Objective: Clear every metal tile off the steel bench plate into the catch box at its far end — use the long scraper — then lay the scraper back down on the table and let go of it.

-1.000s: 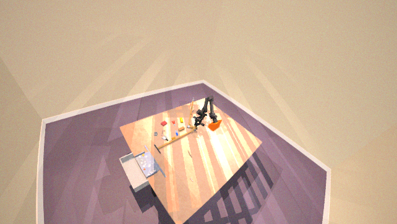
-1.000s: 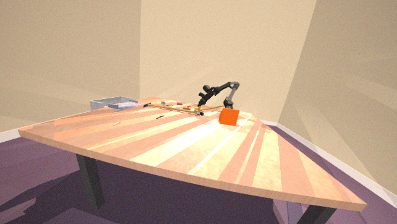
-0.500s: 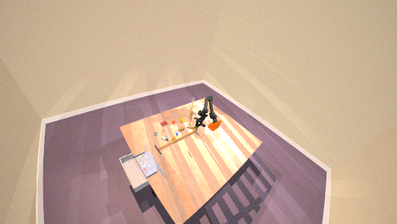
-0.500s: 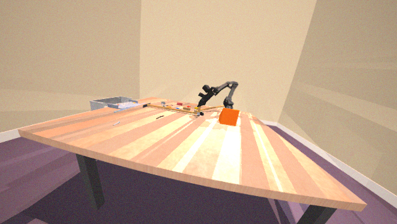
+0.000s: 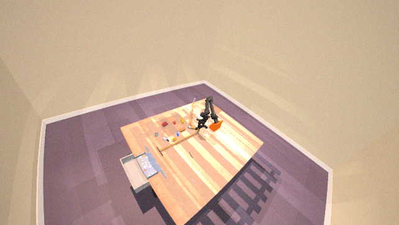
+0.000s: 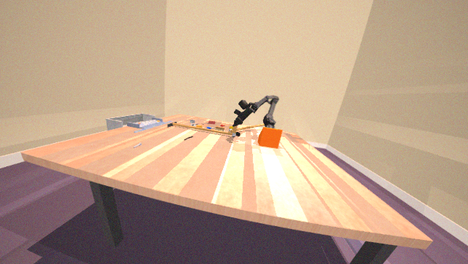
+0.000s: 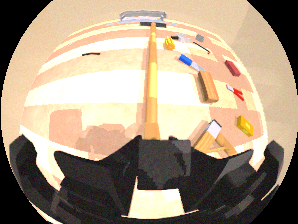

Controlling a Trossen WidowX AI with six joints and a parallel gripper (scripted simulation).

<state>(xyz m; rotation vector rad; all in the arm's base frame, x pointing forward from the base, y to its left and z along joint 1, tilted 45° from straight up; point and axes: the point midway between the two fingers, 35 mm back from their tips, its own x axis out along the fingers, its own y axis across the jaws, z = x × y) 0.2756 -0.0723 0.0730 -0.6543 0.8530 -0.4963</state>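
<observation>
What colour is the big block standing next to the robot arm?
Orange, clearest in the exterior view.
</observation>
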